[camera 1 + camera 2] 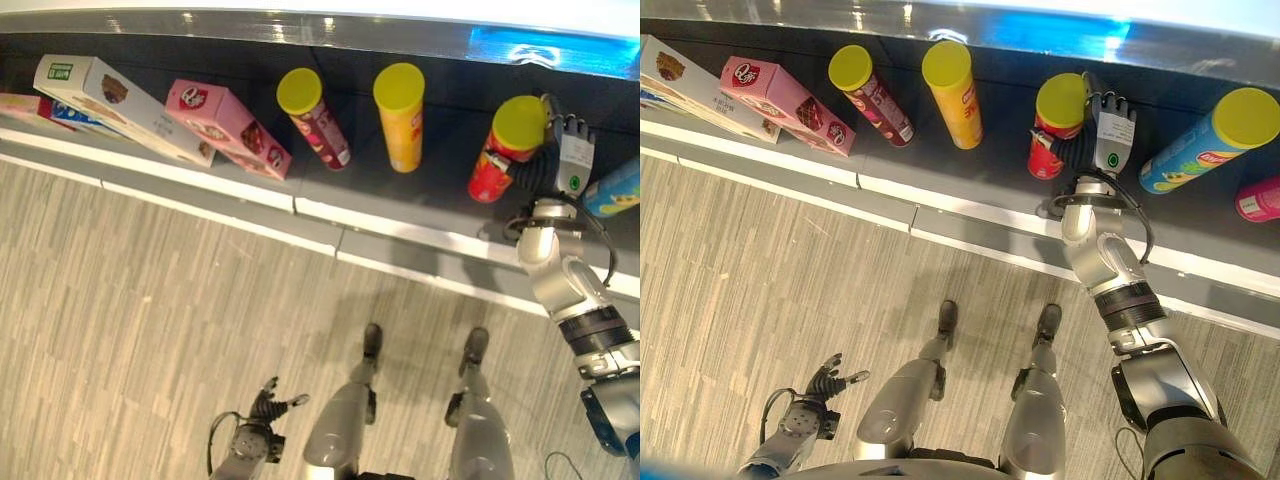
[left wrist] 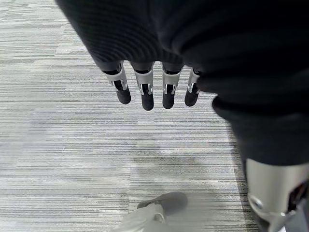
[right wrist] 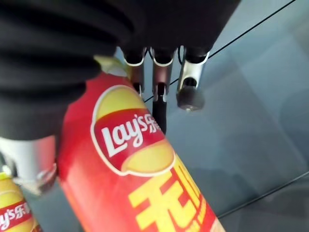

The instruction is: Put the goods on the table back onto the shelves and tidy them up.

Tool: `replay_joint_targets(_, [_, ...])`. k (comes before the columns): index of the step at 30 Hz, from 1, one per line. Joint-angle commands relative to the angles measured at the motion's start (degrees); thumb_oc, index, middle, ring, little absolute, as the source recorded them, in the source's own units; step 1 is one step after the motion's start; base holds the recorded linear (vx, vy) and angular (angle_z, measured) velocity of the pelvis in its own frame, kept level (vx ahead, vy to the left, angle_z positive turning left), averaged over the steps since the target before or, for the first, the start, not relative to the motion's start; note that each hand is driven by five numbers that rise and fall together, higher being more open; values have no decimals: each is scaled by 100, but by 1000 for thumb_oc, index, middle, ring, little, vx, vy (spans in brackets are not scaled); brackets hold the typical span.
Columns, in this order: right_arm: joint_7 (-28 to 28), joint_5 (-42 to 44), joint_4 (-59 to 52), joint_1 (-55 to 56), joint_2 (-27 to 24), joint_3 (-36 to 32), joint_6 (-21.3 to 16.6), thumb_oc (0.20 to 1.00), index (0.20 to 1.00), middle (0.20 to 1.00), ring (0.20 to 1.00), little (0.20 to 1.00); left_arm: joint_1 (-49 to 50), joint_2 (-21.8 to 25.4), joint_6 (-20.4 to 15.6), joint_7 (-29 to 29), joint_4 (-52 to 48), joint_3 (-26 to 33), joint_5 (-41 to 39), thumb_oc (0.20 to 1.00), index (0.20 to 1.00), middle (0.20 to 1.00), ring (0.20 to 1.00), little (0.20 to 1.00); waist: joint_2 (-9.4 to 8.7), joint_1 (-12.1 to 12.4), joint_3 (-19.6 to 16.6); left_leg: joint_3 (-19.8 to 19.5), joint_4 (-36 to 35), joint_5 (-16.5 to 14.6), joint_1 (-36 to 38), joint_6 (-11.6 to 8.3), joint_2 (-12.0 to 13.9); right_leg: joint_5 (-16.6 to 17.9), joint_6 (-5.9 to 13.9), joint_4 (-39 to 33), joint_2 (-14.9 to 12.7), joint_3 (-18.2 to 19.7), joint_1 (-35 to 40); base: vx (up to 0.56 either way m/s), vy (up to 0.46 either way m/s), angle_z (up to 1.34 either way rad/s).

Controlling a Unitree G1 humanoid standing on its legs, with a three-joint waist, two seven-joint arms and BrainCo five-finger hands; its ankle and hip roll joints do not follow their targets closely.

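Red chip can (image 1: 497,155) upright on shelf (image 1: 420,195), wrapped by right hand (image 1: 560,150) fingers (image 3: 161,92); left hand (image 1: 262,415) hanging slack-fingered above floor (image 1: 150,290).

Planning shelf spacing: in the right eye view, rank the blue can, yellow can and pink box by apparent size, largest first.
1. Pink box.
2. Blue can.
3. Yellow can.
The two cans look clearly different in size, which makes their order plain.
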Motion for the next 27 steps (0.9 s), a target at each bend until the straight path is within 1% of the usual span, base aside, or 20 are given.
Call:
replay_joint_targets(1, [-183,81,-20,-86,-4,-63,-83,1000,1000,1000,1000,1000,-166,35,-49,195,203,-425,-153,1000,1000,1000,1000,1000,-106,119,-182,-10,161,-222,-246,-209,78,-707,611,338,-487,106,186,0,0,0])
replay_joint_targets(6, [-139,49,-233,73,35,-38,-114,1000,1000,1000,1000,1000,-180,23,-21,216,228,-387,-124,1000,1000,1000,1000,1000,-168,76,-214,22,170,-251,-202,-208,95,-720,613,330,-475,98,231,0,0,0])
replay_joint_targets(10, [-96,-48,-741,292,-36,-181,-188,1000,1000,1000,1000,1000,-217,7,19,255,267,-316,-84,1000,1000,1000,1000,1000,-260,9,-289,41,167,-279,-145,-210,109,-717,620,315,-464,64,280,0,0,0])
replay_joint_targets(12, [-27,-85,-1237,555,-93,-330,-277,1000,1000,1000,1000,1000,-214,6,49,283,287,-263,-63,1000,1000,1000,1000,1000,-343,-40,-354,57,157,-299,-84,-212,133,-718,621,297,-455,49,340,19,-5,1])
replay_joint_targets(15, [156,-82,-2046,1163,-166,-603,-466,1000,1000,1000,1000,1000,-199,-29,120,309,349,-141,-30,1000,1000,1000,1000,1000,-497,-179,-475,115,150,-353,27,-215,187,-722,622,281,-443,9,430,51,-13,4])
replay_joint_targets(18, [525,121,-2900,2033,-164,-907,-700,1000,1000,1000,1000,1000,-127,-25,197,331,362,22,12,1000,1000,1000,1000,1000,-730,-347,-639,227,160,-456,214,-196,241,-719,630,271,-430,-3,565,73,-26,-2])
replay_joint_targets(19, [736,267,-3112,2306,-169,-955,-802,1000,1000,1000,1000,1000,-95,-10,222,307,371,92,65,1000,1000,1000,1000,1000,-808,-398,-698,273,156,-482,285,-195,259,-724,636,266,-421,1,622,99,-19,-12])
replay_joint_targets(20, [1111,666,-3362,2790,-75,-991,-994,1000,1000,1000,1000,1000,-68,0,260,285,424,237,89,1000,1000,1000,1000,1000,-950,-494,-806,371,163,-550,435,-177,280,-741,634,262,-408,20,739,79,-8,-14])
replay_joint_targets(21, [1128,672,-3389,2821,-70,-1006,-990,1000,1000,1000,1000,1000,-56,6,260,283,422,232,90,1000,1000,1000,1000,1000,-957,-484,-807,378,159,-553,452,-176,277,-743,636,257,-411,25,753,78,-7,-16])
replay_joint_targets(22, [1393,940,-3500,3060,-31,-1027,-1088,1000,1000,1000,1000,1000,-27,19,275,255,435,300,104,1000,1000,1000,1000,1000,-1014,-523,-851,417,161,-586,513,-169,282,-745,640,259,-406,42,788,51,-6,-19])
replay_joint_targets(23, [1941,1711,-3548,3370,42,-986,-1284,1000,1000,1000,1000,1000,-15,24,298,201,487,407,121,1000,1000,1000,1000,1000,-1092,-584,-907,467,177,-625,604,-169,297,-762,641,276,-396,61,848,77,3,-25])
replay_joint_targets(24, [2174,2195,-3592,3546,108,-995,-1400,1000,1000,1000,1000,1000,-8,47,296,154,493,461,116,1000,1000,1000,1000,1000,-1131,-629,-963,498,188,-652,653,-155,294,-769,642,283,-394,81,876,87,12,-21])
replay_joint_targets(25, [2549,2745,-3581,3765,135,-1007,-1490,1000,1000,1000,1000,1000,26,65,324,44,516,520,155,1000,1000,1000,1000,1000,-1179,-665,-1021,547,192,-684,732,-142,289,-778,641,290,-390,106,926,78,22,-19])
replay_joint_targets(26, [3048,3431,-3469,3940,133,-975,-1550,1000,1000,1000,1000,1000,50,97,311,-64,589,580,194,1000,1000,1000,1000,1000,-1220,-676,-1065,590,198,-704,794,-142,293,-784,642,298,-390,125,965,99,15,-15])
replay_joint_targets(27, [3639,4238,-3234,4139,75,-939,-1517,1000,1000,1000,1000,1000,89,139,299,-241,625,657,214,1000,1000,1000,1000,1000,-1268,-680,-1120,646,202,-744,918,-151,305,-805,642,309,-382,154,1049,97,16,-21])
